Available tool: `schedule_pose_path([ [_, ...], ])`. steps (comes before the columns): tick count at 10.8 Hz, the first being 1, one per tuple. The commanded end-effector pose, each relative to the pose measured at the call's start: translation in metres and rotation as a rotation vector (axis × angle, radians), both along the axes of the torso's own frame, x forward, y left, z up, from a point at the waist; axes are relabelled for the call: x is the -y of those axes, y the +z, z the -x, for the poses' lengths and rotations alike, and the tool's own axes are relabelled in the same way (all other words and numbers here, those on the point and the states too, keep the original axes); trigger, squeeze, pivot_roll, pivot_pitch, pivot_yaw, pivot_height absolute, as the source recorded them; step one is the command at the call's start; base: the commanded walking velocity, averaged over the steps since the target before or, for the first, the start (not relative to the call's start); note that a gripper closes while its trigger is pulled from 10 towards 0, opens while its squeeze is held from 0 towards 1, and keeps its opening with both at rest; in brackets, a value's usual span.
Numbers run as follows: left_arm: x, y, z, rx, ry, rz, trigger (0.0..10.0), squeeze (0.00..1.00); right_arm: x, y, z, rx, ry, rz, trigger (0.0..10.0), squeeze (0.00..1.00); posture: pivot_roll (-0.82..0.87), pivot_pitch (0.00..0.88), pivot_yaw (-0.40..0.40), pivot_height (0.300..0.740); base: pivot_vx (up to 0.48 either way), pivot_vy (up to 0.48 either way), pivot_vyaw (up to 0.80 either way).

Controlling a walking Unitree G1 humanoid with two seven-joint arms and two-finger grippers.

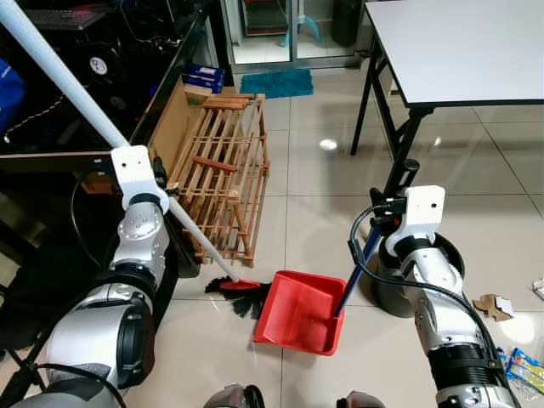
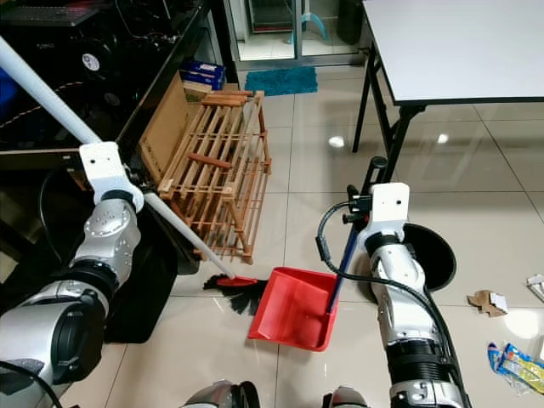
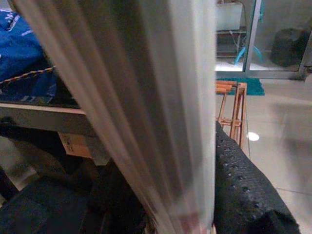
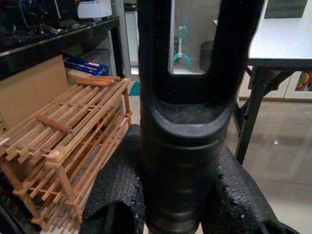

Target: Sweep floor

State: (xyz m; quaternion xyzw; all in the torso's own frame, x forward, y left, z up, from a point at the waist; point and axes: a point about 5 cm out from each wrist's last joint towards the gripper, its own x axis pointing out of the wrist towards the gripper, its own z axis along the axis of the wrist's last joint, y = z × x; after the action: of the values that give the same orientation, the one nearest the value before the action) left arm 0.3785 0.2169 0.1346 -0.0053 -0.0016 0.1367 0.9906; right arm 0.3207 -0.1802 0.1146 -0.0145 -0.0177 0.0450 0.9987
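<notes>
The broom (image 1: pixel 127 151) is held slanted, its black bristles (image 1: pixel 238 293) resting on the tiled floor (image 1: pixel 314 183) just beside the open lip of the red dustpan (image 1: pixel 297 313), which is set flat on the tiles. No swept pile can be made out in the pan; scraps of litter (image 1: pixel 495 306) remain well apart near the right arm, so most of the sweeping is judged outstanding. The left gripper (image 3: pixel 195 195) is closed around the pale broom pole. The right gripper (image 4: pixel 180 195) is clamped on the dustpan's black handle (image 4: pixel 187 97).

My feed: glossy beige tile floor (image 1: pixel 314 170), an upright wooden rack (image 1: pixel 223 174) beside a dark desk (image 1: pixel 102 102), and 1 white table (image 1: pixel 459 51).
</notes>
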Motion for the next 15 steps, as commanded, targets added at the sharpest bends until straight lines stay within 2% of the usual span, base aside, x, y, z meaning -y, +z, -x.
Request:
schedule_pose_path([
  [1, -0.0028, -0.0059, 0.0023, -0.028, -0.007, 0.009, 0.0, 0.0, -0.0038, 0.0083, -0.0013, 0.034, 0.015, -0.015, 10.0, 0.0, -0.23, 0.109, 0.109, 0.74, 0.0, 0.0, 0.0],
  [11, -0.0049, -0.0052, 0.0053, 0.007, -0.004, -0.01, 0.0, 0.0, -0.006, 0.007, -0.0016, 0.028, 0.016, -0.015, 10.0, 0.0, -0.22, 0.111, 0.109, 0.74, 0.0, 0.0, 0.0],
  [14, -0.0111, -0.0087, 0.0099, 0.014, 0.013, 0.005, 0.0, 0.0, -0.0081, 0.0061, -0.0027, 0.024, 0.024, -0.015, 10.0, 0.0, -0.21, 0.113, 0.102, 0.74, 0.0, 0.0, 0.0],
  [15, -0.0115, -0.0071, 0.0093, 0.021, -0.013, 0.03, 0.0, 0.0, -0.0082, 0.0065, -0.0033, 0.025, 0.026, -0.014, 10.0, 0.0, -0.2, 0.112, 0.101, 0.74, 0.0, 0.0, 0.0],
])
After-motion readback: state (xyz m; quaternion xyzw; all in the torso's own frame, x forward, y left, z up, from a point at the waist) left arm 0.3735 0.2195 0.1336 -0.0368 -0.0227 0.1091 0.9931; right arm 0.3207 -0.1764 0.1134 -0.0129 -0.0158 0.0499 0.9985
